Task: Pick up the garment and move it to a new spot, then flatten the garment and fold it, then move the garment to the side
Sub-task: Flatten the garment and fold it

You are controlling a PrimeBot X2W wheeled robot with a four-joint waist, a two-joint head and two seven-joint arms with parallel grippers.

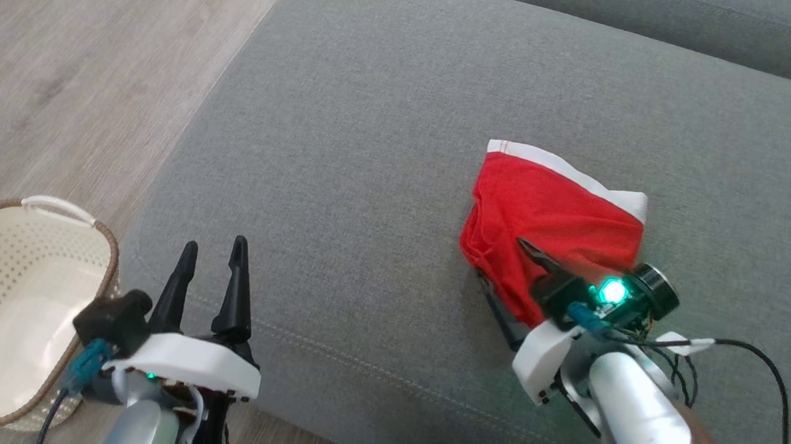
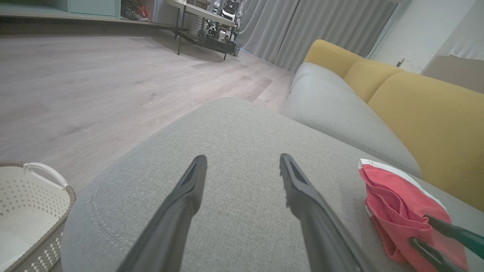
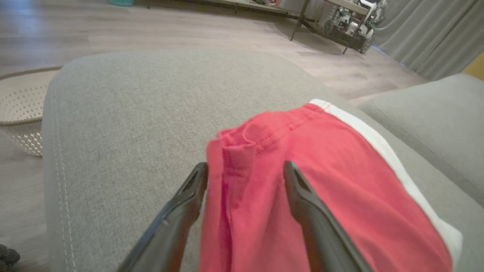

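A rumpled red garment (image 1: 558, 221) lies on the grey cushion (image 1: 373, 143), its near edge between the right gripper's (image 3: 245, 166) wide-spread fingers, seemingly unpinched and placed either to grasp or let go, while the left gripper (image 1: 214, 243) hovers open and empty, clear of the cloth.

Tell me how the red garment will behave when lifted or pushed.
Probably floppy: the red garment lies bunched in soft folds, so it should sag and drape from any pinch. Likely light, being thin cloth. Pushed, it would probably crumple rather than slide on the textured grey cushion. The right gripper straddles a fold, jaws open.
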